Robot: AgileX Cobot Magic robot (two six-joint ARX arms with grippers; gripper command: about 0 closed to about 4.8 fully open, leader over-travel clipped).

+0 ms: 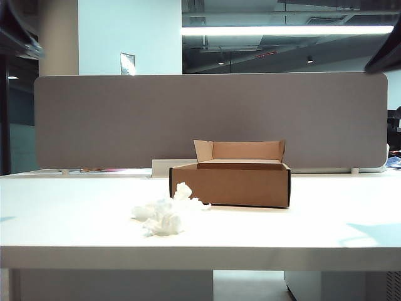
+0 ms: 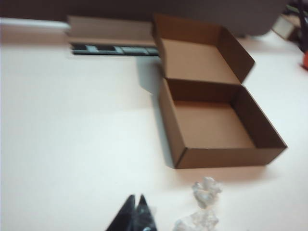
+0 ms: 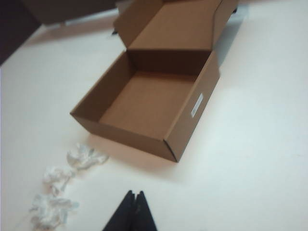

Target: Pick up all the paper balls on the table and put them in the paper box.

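Office, grey desk divider [image 1: 207, 119], ceiling striplight [image 1: 288, 30]

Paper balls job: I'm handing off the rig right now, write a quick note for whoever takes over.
Left gripper: shut, empty, high above the table, well left of the paper balls.
Right gripper: shut, empty, high above the table, well right of the paper box.
Box: open and empty.
Balls: clustered on the table by the box's front left corner.
Done: nothing boxed.
Left: every ball.
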